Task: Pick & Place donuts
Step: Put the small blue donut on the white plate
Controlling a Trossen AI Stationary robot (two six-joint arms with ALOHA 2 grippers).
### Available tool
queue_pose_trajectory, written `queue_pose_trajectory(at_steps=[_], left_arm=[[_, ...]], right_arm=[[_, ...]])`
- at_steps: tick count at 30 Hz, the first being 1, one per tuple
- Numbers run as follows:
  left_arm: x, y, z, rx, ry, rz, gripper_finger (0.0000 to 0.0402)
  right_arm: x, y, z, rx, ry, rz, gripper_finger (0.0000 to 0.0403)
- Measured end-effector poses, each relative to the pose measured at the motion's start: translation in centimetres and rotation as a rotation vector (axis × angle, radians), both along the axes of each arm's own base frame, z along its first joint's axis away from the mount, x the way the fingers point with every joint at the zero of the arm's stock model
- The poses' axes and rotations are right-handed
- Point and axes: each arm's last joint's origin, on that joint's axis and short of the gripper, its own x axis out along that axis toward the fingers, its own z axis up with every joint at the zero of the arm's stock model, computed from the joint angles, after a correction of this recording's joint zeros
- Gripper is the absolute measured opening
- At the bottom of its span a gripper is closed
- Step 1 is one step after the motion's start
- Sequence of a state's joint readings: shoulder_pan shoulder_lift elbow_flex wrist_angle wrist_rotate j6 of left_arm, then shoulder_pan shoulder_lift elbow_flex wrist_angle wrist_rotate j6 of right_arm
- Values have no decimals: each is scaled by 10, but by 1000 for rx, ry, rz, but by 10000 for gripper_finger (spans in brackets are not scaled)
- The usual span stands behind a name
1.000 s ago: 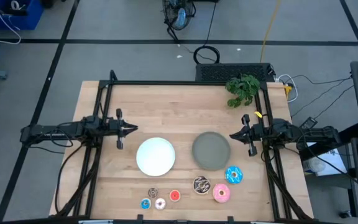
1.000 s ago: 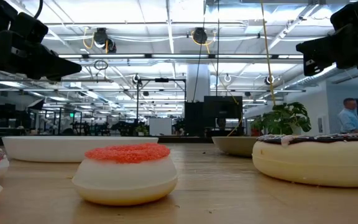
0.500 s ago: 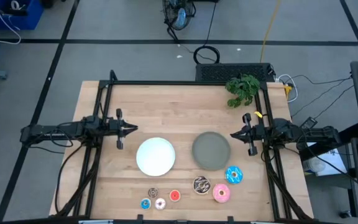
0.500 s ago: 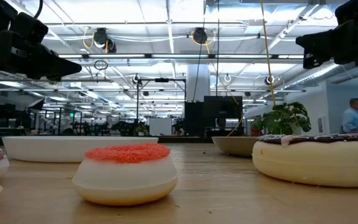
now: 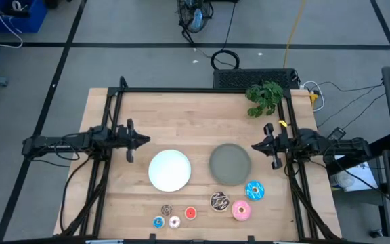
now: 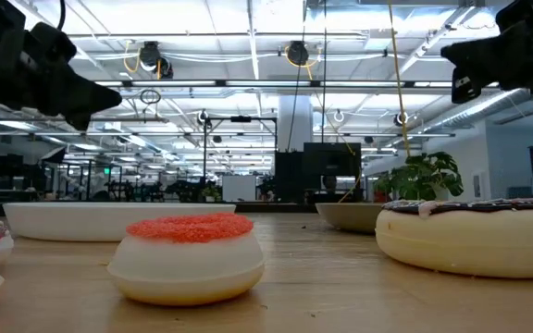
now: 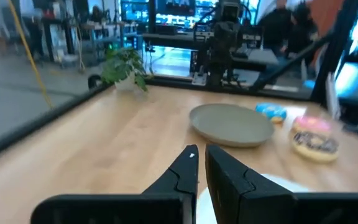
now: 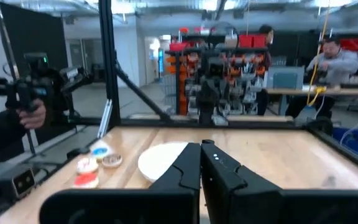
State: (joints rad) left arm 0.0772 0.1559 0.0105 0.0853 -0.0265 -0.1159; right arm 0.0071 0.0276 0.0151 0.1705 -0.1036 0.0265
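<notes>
We see both arms poised above the counter [image 5: 195,108], the left gripper [image 5: 143,141] beside the white plate [image 5: 169,169] and the right gripper [image 5: 254,146] beside the grey plate [image 5: 229,163], each with jaws together and holding nothing. All seven donuts lie along the counter's near edge: the blue donut [image 5: 254,190], pink donut [image 5: 241,211] and brown donut [image 5: 219,201] below the grey plate, the four mini donuts [image 5: 174,217] clustered below the white plate. A plant [image 5: 265,97] sits at the far right corner.
</notes>
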Motion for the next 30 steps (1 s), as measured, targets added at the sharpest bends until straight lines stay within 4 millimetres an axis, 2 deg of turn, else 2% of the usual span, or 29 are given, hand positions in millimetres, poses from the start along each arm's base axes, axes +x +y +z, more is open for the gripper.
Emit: queue_pose_trajectory(at_steps=[10, 15, 18, 22, 26, 30], left_arm=[[0, 2, 3, -264, -68, 82, 37], [3, -3, 17, -310, -161, -36, 37], [7, -10, 45, -310, -186, -88, 37], [24, -26, 90, -267, -76, -80, 37], [56, -56, 136, -193, 175, -38, 37], [94, -95, 159, -137, 453, 21, 37]], right_arm=[[0, 0, -2, 32, 24, 9, 0], [0, 0, -3, 40, 36, 9, 0], [1, 0, -5, 40, 54, 8, 0], [1, 0, -5, 39, 56, 10, 0], [1, 0, -5, 39, 61, 10, 0], [1, 0, -7, 39, 76, 10, 0]])
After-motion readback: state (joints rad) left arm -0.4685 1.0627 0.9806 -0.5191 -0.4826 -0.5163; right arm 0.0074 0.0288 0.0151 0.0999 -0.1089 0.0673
